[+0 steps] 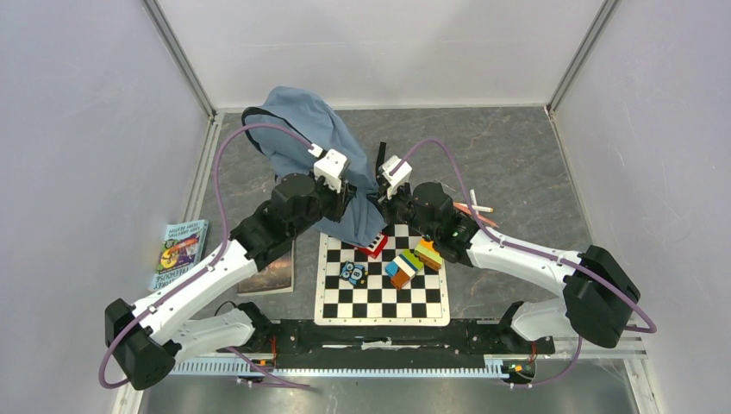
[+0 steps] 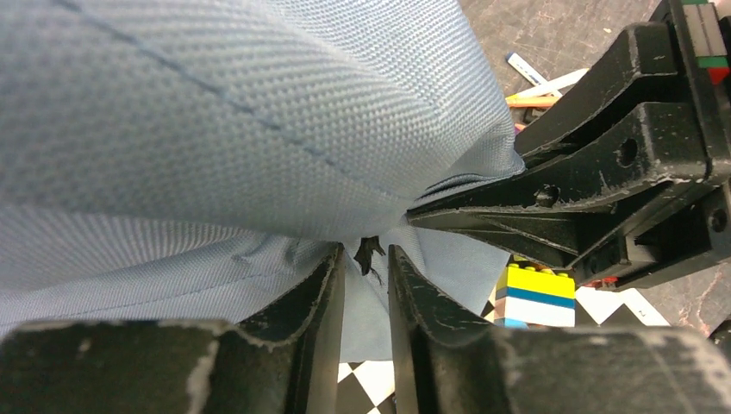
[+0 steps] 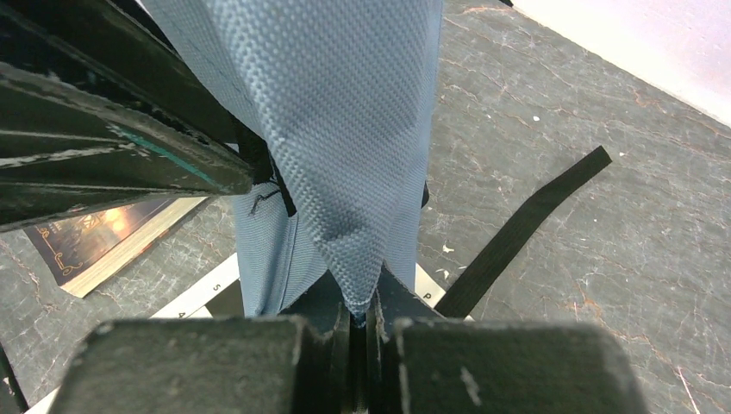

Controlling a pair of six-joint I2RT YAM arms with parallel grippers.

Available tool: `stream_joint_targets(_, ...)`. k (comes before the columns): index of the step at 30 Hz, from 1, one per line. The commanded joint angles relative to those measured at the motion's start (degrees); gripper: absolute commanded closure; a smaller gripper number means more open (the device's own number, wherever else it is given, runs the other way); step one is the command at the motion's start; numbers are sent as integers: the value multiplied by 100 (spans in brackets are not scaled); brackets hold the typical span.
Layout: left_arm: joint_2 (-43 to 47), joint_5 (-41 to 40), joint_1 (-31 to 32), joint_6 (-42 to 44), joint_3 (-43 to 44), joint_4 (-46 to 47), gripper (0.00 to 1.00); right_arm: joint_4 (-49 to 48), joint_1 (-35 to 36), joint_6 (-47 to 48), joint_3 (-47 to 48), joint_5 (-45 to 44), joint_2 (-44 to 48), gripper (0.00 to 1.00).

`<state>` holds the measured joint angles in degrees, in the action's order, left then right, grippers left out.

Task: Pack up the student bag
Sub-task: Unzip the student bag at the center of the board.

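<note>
The student bag [image 1: 310, 142], soft dusty-blue fabric, lies at the back of the table, and its near edge is lifted over the chessboard [image 1: 382, 293]. My right gripper [image 3: 360, 304] is shut on a fold of the bag [image 3: 345, 129]; from above it sits at the bag's near right corner [image 1: 382, 200]. My left gripper [image 2: 368, 259] is right beside it [image 1: 349, 205]. Its jaws stand a narrow gap apart around the bag [image 2: 215, 129] hem, with a black zipper tab [image 2: 369, 253] between the tips. A black strap [image 3: 526, 226] trails on the table.
On the chessboard lie stacked toy bricks [image 1: 414, 260], a red-and-white piece [image 1: 373, 247] and a small blue toy [image 1: 353, 273]. Two books [image 1: 179, 250] [image 1: 274, 272] lie on the left. Pens [image 1: 478, 210] lie behind the right arm. White walls close in the table.
</note>
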<state>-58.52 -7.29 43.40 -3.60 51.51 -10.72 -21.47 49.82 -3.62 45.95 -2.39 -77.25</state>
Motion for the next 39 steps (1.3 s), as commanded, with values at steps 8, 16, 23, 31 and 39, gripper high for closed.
stream_joint_targets(8, -315, 60, -103, -171, -31, 676, 71, 92, -7, 18, 280, 180, -35, 100)
stream_joint_targets(16, -184, -95, -112, -71, -135, 514, 98, 177, -8, 96, 318, 83, -27, 100)
stream_joint_targets(23, 249, 60, -112, 52, -20, -12, 97, 343, -3, 107, 326, -284, 4, 100)
stream_joint_targets(31, 575, 893, -112, 155, 410, -1022, 94, 468, -7, 163, 328, -450, -36, 100)
stream_joint_targets(39, 719, 155, -112, 32, 461, -1187, 98, 502, -8, 134, 275, -471, -18, 100)
